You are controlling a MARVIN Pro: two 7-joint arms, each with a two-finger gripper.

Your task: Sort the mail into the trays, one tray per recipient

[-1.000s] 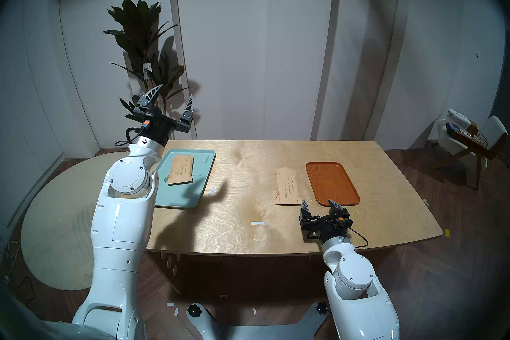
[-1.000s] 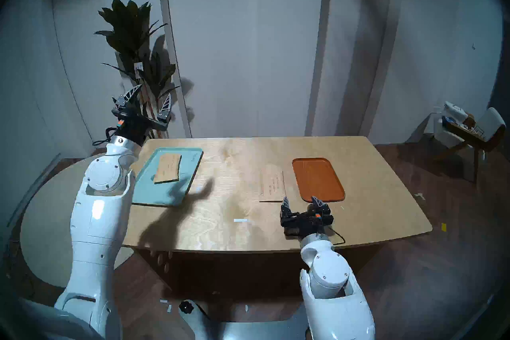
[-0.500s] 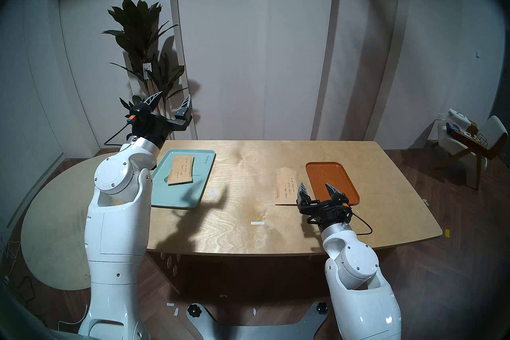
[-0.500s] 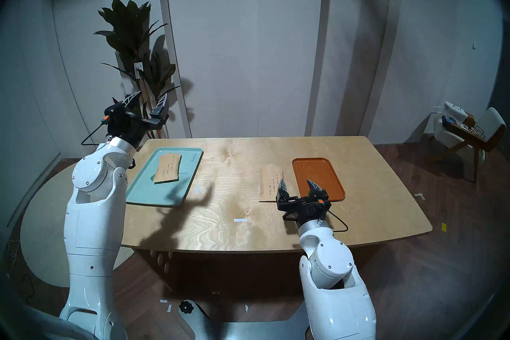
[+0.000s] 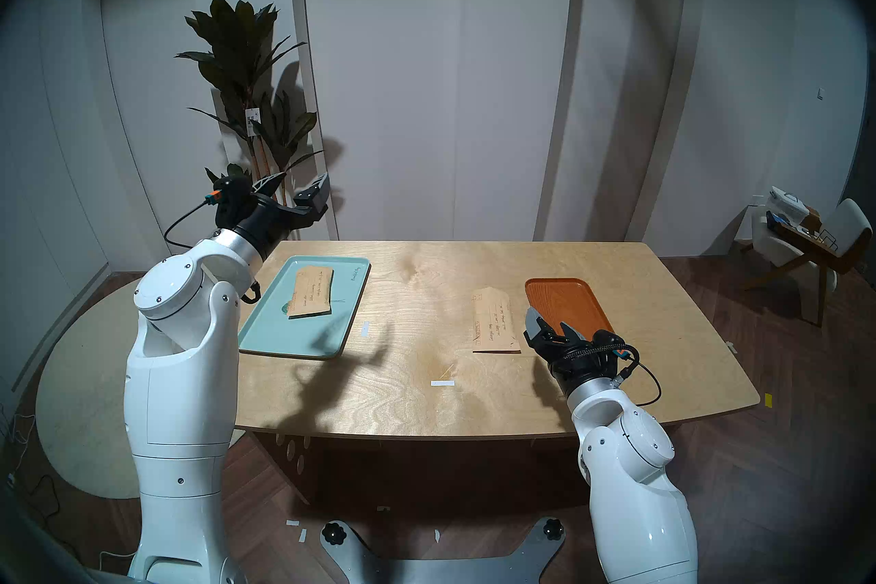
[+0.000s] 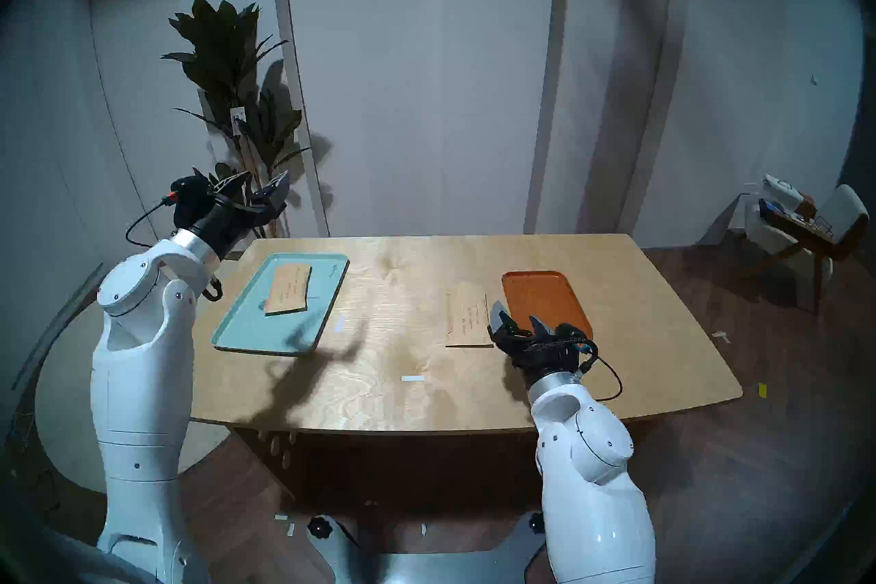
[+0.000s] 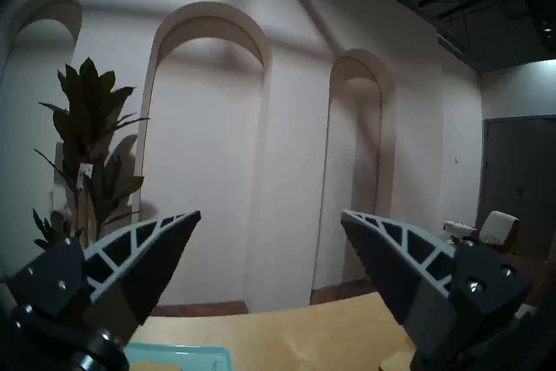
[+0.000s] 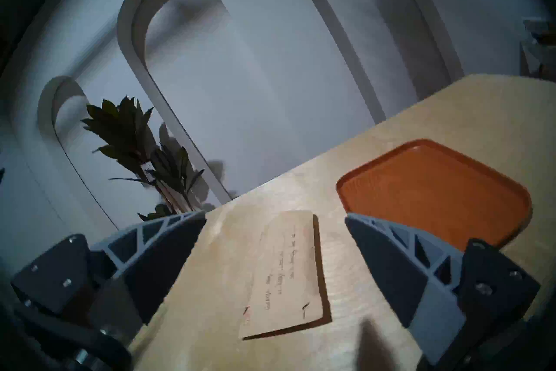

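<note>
Head left view: wooden surface [image 5: 426, 284] carries a mint-green tray [image 5: 348, 313] on the robot's left and an orange-brown tray [image 5: 564, 298] on its right. One tan envelope [image 5: 312, 291] lies flat inside the mint-green tray, covering part of the tray's printed picture. Second envelope [image 5: 494, 320] lies flat on the bare surface just beside the orange-brown tray's left edge, not in it. Handwriting on both too small to read. Right gripper [image 5: 552, 324] sits low over the near-left corner of the orange-brown tray, hiding that corner; fingers spread, holding nothing. Left gripper [image 5: 298, 187] is raised off the surface near the plant [image 5: 241, 61], fingers apart, empty. Two small white tape strips [image 5: 442, 383] lie on the surface.

Head right view: same layout, blurrier. Envelope text unreadable. Right gripper [image 6: 519, 322] overlaps the tray's near edge.

Left wrist view: points at the wall; fingers [image 7: 144, 256] wide apart, nothing between them. Only the far rim of the mint-green tray [image 7: 180, 350] shows, cut off at the bottom edge, with a sliver of envelope.

Right wrist view: tilted. Second envelope [image 8: 285, 274] lies between the spread fingers [image 8: 397, 265], not touched. Orange-brown tray [image 8: 436, 192] is partly hidden behind the right-hand finger.
</note>
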